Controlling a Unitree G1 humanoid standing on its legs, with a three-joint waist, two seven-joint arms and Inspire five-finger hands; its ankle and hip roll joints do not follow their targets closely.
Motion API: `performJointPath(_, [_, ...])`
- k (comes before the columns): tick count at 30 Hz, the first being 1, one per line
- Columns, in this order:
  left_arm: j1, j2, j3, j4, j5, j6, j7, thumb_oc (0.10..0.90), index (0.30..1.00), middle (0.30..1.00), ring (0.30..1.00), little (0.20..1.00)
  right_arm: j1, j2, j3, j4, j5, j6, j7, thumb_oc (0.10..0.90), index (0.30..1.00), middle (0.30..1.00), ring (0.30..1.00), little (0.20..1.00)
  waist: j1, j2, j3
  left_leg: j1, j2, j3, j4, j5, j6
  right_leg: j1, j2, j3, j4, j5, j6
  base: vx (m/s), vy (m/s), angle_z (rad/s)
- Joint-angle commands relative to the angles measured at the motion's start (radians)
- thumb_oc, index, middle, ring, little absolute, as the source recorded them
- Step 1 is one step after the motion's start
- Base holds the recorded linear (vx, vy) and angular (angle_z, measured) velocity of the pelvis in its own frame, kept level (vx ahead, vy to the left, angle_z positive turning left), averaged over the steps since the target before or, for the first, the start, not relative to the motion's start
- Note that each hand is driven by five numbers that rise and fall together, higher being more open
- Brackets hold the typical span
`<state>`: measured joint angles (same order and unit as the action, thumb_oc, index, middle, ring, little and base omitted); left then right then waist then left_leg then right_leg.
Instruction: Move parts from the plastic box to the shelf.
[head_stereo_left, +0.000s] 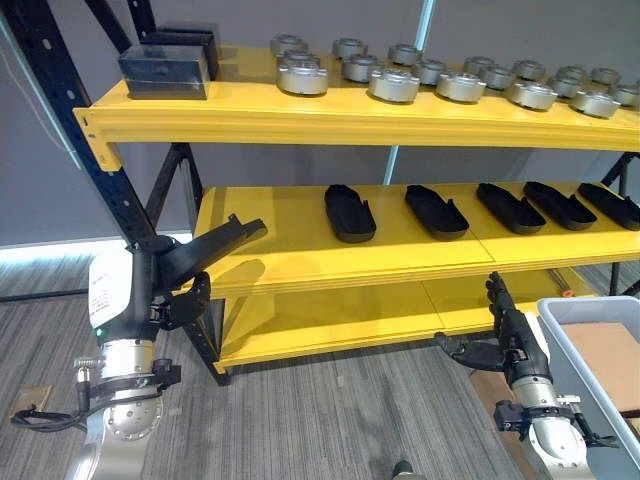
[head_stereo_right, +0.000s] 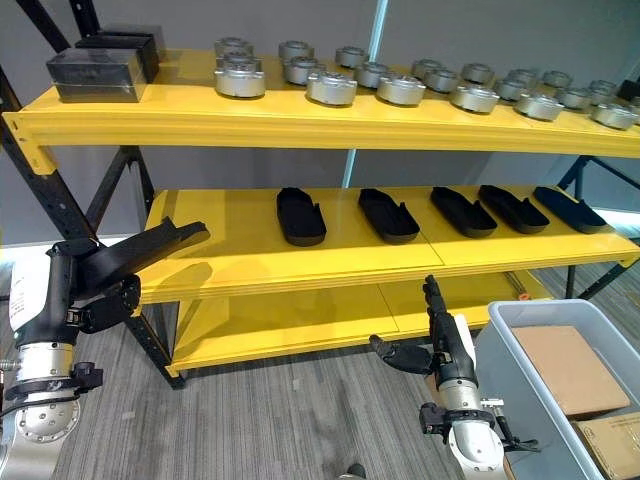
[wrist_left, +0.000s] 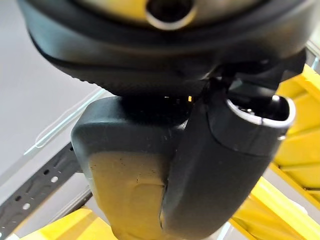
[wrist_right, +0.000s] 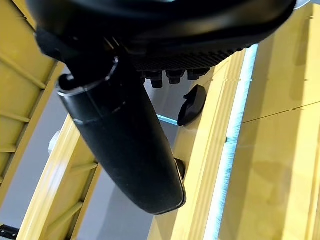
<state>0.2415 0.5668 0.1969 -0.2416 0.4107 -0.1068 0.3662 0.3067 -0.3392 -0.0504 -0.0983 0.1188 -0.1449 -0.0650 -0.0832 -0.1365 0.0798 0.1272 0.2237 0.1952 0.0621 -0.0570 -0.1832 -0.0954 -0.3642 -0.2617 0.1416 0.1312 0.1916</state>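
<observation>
A yellow shelf (head_stereo_left: 300, 255) on dark blue uprights stands on grey wood-look flooring before a grey wall, its top tier carrying three dark blocks (head_stereo_left: 165, 70) at ten o'clock and a triple row of round silver parts (head_stereo_left: 395, 84) that runs off to two o'clock, too crowded for me to count surely. On the middle tier lie five black shoe-shaped parts (head_stereo_left: 350, 212) in a row. The grey plastic box (head_stereo_right: 500, 345) at five o'clock holds brown cardboard cartons (head_stereo_right: 570, 368); the left hand (head_stereo_left: 205, 250) grips a black part in the air by the middle tier's left end, while the right hand (head_stereo_right: 432, 340) hangs empty near the box, fingers straight.
</observation>
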Motion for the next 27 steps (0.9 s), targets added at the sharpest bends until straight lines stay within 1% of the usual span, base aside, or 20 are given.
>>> performJointPath(1, [-0.205, 0.066, 0.019, -0.063, 0.063, -0.046, 0.084, 0.400, 0.300, 0.300, 0.300, 0.300, -0.096, -0.035, -0.058, -0.080, -0.022, -0.074, -0.007, 0.900, 1.000, 1.000, 1.000, 1.000, -0.009, 0.030, -0.012, -0.004, -0.035, -0.010, 0.011, -0.070, 0.104, 0.058, -0.027, 0.022, 0.136, -0.159, 0.036, 0.04, -0.022, -0.10])
performJointPath(4, [-0.278, 0.085, -0.032, 0.001, 0.117, -0.023, 0.072, 0.400, 0.300, 0.300, 0.300, 0.300, -0.093, -0.044, -0.052, -0.077, -0.028, -0.066, 0.007, 0.900, 1.000, 1.000, 1.000, 1.000, -0.030, 0.039, -0.020, 0.004, -0.023, -0.008, -0.011, -0.055, 0.098, 0.060, -0.013, 0.023, 0.127, -0.164, 0.034, 0.05, -0.031, -0.08])
performJointPath(7, [-0.315, 0.090, -0.055, 0.038, 0.133, -0.011, 0.075, 0.400, 0.300, 0.300, 0.300, 0.300, -0.096, -0.045, -0.047, -0.073, -0.025, -0.064, 0.013, 0.900, 1.000, 1.000, 1.000, 1.000, -0.037, 0.043, -0.025, 0.012, -0.019, -0.006, -0.032, -0.045, 0.096, 0.064, -0.003, 0.027, 0.110, -0.155, 0.033, 0.04, -0.023, -0.01])
performJointPath(8, [-0.341, 0.094, -0.073, 0.059, 0.152, 0.001, 0.068, 0.400, 0.300, 0.300, 0.300, 0.300, -0.103, -0.049, -0.036, -0.071, -0.032, -0.061, 0.014, 0.900, 1.000, 1.000, 1.000, 1.000, -0.046, 0.046, -0.033, 0.014, -0.018, -0.004, -0.049, -0.035, 0.093, 0.066, 0.004, 0.033, 0.089, -0.145, 0.032, 0.04, -0.014, -0.03])
performJointPath(10, [-0.377, 0.097, -0.095, 0.087, 0.165, 0.004, 0.074, 0.400, 0.300, 0.300, 0.300, 0.300, -0.113, -0.050, -0.029, -0.063, -0.026, -0.061, 0.016, 0.900, 1.000, 1.000, 1.000, 1.000, -0.049, 0.050, -0.041, 0.017, -0.016, -0.002, -0.073, -0.020, 0.091, 0.069, 0.011, 0.035, 0.061, -0.120, 0.034, 0.05, -0.010, -0.07])
performJointPath(12, [-0.417, 0.103, -0.119, 0.113, 0.184, 0.016, 0.074, 0.400, 0.300, 0.300, 0.300, 0.300, -0.124, -0.051, -0.015, -0.058, -0.021, -0.060, 0.017, 0.900, 1.000, 1.000, 1.000, 1.000, -0.052, 0.054, -0.050, 0.019, -0.020, 0.004, -0.096, -0.009, 0.091, 0.075, 0.011, 0.035, 0.023, -0.090, 0.042, 0.04, 0.010, -0.08])
performJointPath(14, [-0.428, 0.103, -0.127, 0.124, 0.188, 0.017, 0.076, 0.400, 0.300, 0.300, 0.300, 0.300, -0.127, -0.050, -0.013, -0.054, -0.023, -0.058, 0.017, 0.900, 1.000, 1.000, 1.000, 1.000, -0.051, 0.054, -0.052, 0.020, -0.023, 0.004, -0.105, -0.004, 0.091, 0.081, 0.011, 0.032, 0.007, -0.079, 0.044, 0.04, 0.024, -0.10])
performJointPath(15, [-0.449, 0.103, -0.137, 0.145, 0.194, 0.028, 0.080, 0.400, 0.300, 0.300, 0.300, 0.300, -0.137, -0.051, 0.001, -0.053, -0.029, -0.055, 0.016, 0.900, 1.000, 1.000, 1.000, 1.000, -0.051, 0.055, -0.060, 0.019, -0.029, 0.007, -0.113, -0.003, 0.089, 0.088, 0.008, 0.033, -0.022, -0.056, 0.051, 0.06, 0.043, -0.14])
performJointPath(16, [-0.457, 0.103, -0.140, 0.155, 0.195, 0.032, 0.087, 0.400, 0.300, 0.300, 0.300, 0.300, -0.142, -0.050, 0.008, -0.050, -0.029, -0.054, 0.017, 0.900, 1.000, 1.000, 1.000, 1.000, -0.050, 0.054, -0.063, 0.018, -0.033, 0.010, -0.112, -0.005, 0.091, 0.093, 0.008, 0.035, -0.044, -0.039, 0.054, 0.08, 0.084, -0.14])
performJointPath(17, [-0.465, 0.106, -0.129, 0.153, 0.198, 0.039, 0.092, 0.400, 0.300, 0.300, 0.300, 0.300, -0.151, -0.053, 0.018, -0.053, -0.038, -0.050, 0.017, 0.900, 1.000, 1.000, 1.000, 1.000, -0.044, 0.051, -0.064, 0.010, -0.041, 0.017, -0.088, -0.023, 0.096, 0.096, 0.002, 0.046, -0.070, -0.015, 0.061, 0.06, 0.095, -0.18])
performJointPath(18, [-0.465, 0.108, -0.126, 0.152, 0.199, 0.040, 0.096, 0.400, 0.300, 0.300, 0.300, 0.300, -0.154, -0.050, 0.022, -0.051, -0.032, -0.050, 0.018, 0.900, 1.000, 1.000, 1.000, 1.000, -0.043, 0.050, -0.062, 0.006, -0.046, 0.016, -0.073, -0.033, 0.101, 0.096, -0.001, 0.053, -0.071, -0.006, 0.063, 0.05, 0.131, -0.25])
performJointPath(19, [-0.461, 0.110, -0.122, 0.146, 0.196, 0.037, 0.100, 0.400, 0.300, 0.300, 0.300, 0.300, -0.154, -0.046, 0.021, -0.044, -0.020, -0.048, 0.020, 0.900, 1.000, 1.000, 1.000, 1.000, -0.039, 0.046, -0.058, -0.005, -0.057, 0.015, -0.036, -0.058, 0.114, 0.096, -0.011, 0.067, -0.067, 0.001, 0.064, 0.04, 0.220, -0.21])
performJointPath(20, [-0.463, 0.115, -0.124, 0.140, 0.196, 0.039, 0.101, 0.400, 0.300, 0.300, 0.300, 0.300, -0.151, -0.045, 0.016, -0.045, -0.024, -0.048, 0.017, 0.900, 1.000, 1.000, 1.000, 1.000, -0.037, 0.046, -0.046, -0.022, -0.082, 0.003, 0.007, -0.091, 0.140, 0.087, -0.031, 0.084, -0.026, 0.008, 0.064, 0.02, 0.280, -0.18])
performJointPath(21, [-0.465, 0.113, -0.130, 0.142, 0.194, 0.040, 0.101, 0.400, 0.300, 0.300, 0.300, 0.300, -0.142, -0.043, 0.009, -0.044, -0.022, -0.050, 0.013, 0.900, 1.000, 1.000, 1.000, 1.000, -0.042, 0.047, -0.033, -0.024, -0.097, -0.003, 0.022, -0.109, 0.157, 0.072, -0.046, 0.100, 0.030, 0.023, 0.063, -0.01, 0.332, -0.06])
performJointPath(22, [-0.466, 0.112, -0.135, 0.141, 0.196, 0.041, 0.098, 0.400, 0.300, 0.300, 0.300, 0.300, -0.131, -0.039, 0.000, -0.047, -0.025, -0.051, 0.012, 0.900, 1.000, 1.000, 1.000, 1.000, -0.049, 0.050, -0.023, -0.028, -0.116, -0.012, 0.023, -0.114, 0.173, 0.052, -0.061, 0.119, 0.086, 0.050, 0.058, -0.04, 0.206, 0.00])
performJointPath(23, [-0.467, 0.113, -0.135, 0.141, 0.196, 0.041, 0.098, 0.400, 0.300, 0.300, 0.300, 0.300, -0.131, -0.038, -0.001, -0.048, -0.025, -0.050, 0.012, 0.900, 1.000, 1.000, 1.000, 1.000, -0.047, 0.046, -0.027, -0.034, -0.122, -0.010, 0.022, -0.109, 0.176, 0.043, -0.066, 0.124, 0.087, 0.054, 0.059, -0.05, 0.332, 0.15])
performJointPath(24, [-0.470, 0.107, -0.148, 0.141, 0.197, 0.042, 0.091, 0.400, 0.300, 0.300, 0.300, 0.300, -0.102, -0.022, -0.013, -0.056, -0.024, -0.052, 0.012, 0.900, 1.000, 1.000, 1.000, 1.000, -0.074, 0.060, 0.001, -0.023, -0.153, -0.031, 0.020, -0.118, 0.209, -0.010, -0.077, 0.179, 0.220, 0.146, 0.033, -0.05, 0.230, 0.14])
performJointPath(25, [-0.471, 0.107, -0.149, 0.142, 0.197, 0.042, 0.092, 0.400, 0.300, 0.300, 0.300, 0.300, -0.102, -0.021, -0.014, -0.057, -0.024, -0.051, 0.012, 0.900, 1.000, 1.000, 1.000, 1.000, -0.071, 0.056, -0.003, -0.029, -0.159, -0.028, 0.018, -0.111, 0.212, -0.021, -0.081, 0.186, 0.222, 0.151, 0.033, -0.06, 0.437, 0.38])
performJointPath(26, [-0.475, 0.107, -0.158, 0.140, 0.189, 0.041, 0.083, 0.400, 0.300, 0.300, 0.300, 0.300, -0.092, -0.014, -0.017, -0.055, -0.025, -0.053, 0.005, 0.900, 1.000, 1.000, 1.000, 1.000, -0.087, 0.079, 0.031, -0.017, -0.170, -0.037, 0.017, -0.110, 0.235, -0.093, -0.047, 0.240, 0.342, 0.168, 0.011, 0.00, 0.383, 0.23])
performJointPath(27, [-0.464, 0.108, -0.152, 0.134, 0.185, 0.043, 0.079, 0.400, 0.300, 0.300, 0.300, 0.300, -0.084, -0.009, -0.016, -0.055, -0.021, -0.057, 0.004, 0.900, 1.000, 1.000, 1.000, 1.000, -0.091, 0.099, 0.047, 0.005, -0.179, -0.019, 0.007, -0.119, 0.243, -0.164, -0.053, 0.197, 0.358, 0.125, 0.005, 0.21, 0.374, 0.26])
